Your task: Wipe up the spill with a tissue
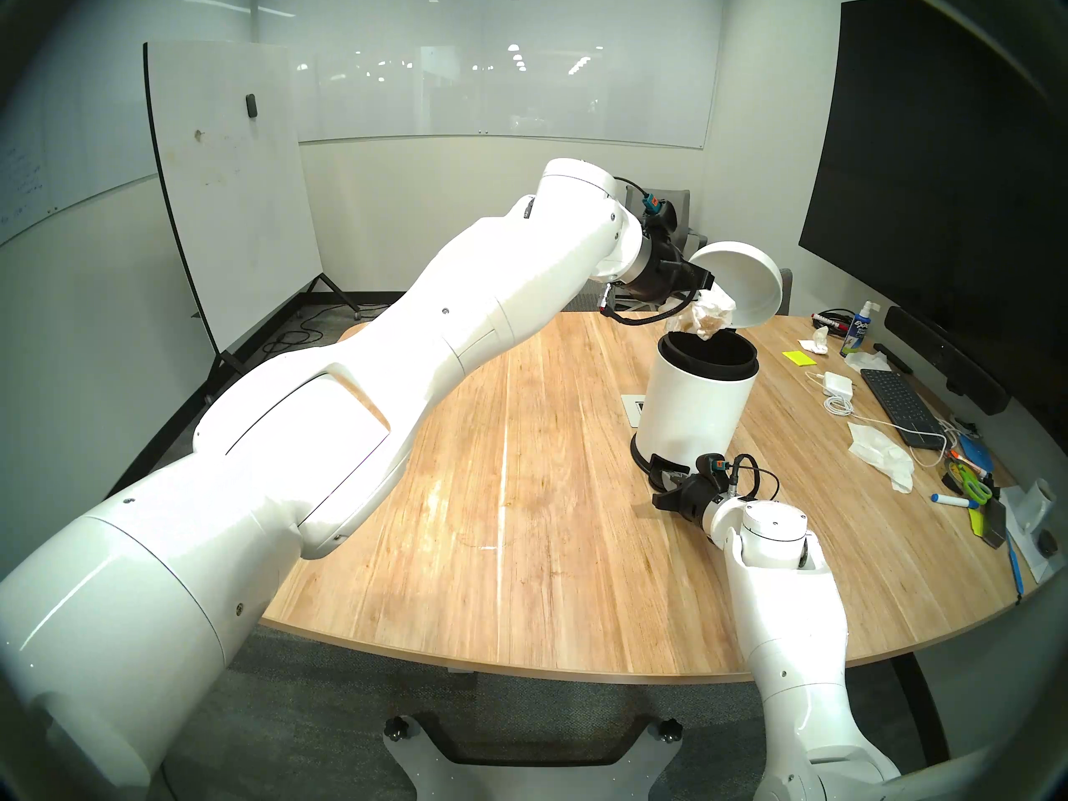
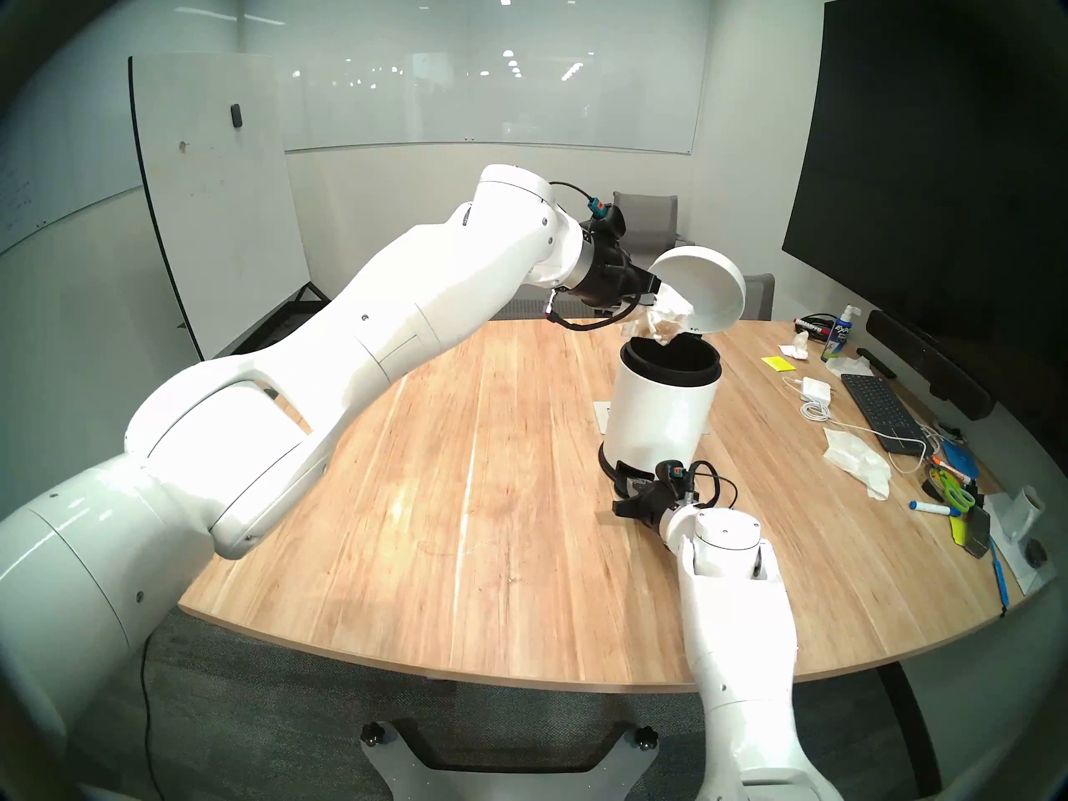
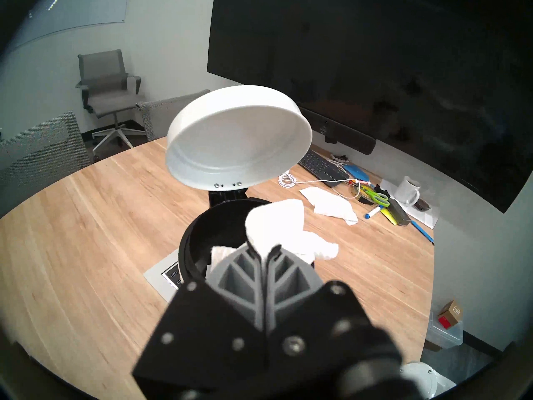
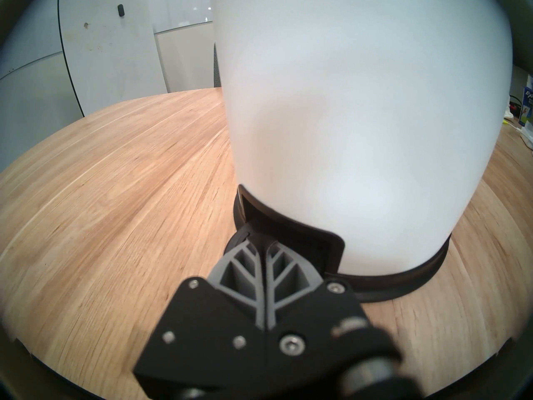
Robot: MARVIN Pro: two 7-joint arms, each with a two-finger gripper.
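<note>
I have the left gripper clamped on a crumpled, brown-stained tissue just above the open white pedal bin — lid up. My right gripper, fingers together, sits at the bin's pedal.

The bin stands on the desk. Its lid is raised behind its mouth, the tissue above that mouth, the keyboard to the bin's right.

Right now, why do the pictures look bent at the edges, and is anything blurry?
All four views are fisheye with dark rims. In the head views the table edge bows and ceiling lights glare on the wall behind it. In the right wrist view the bin looms soft and overexposed; in the left wrist view the gripper base blurs.
</note>
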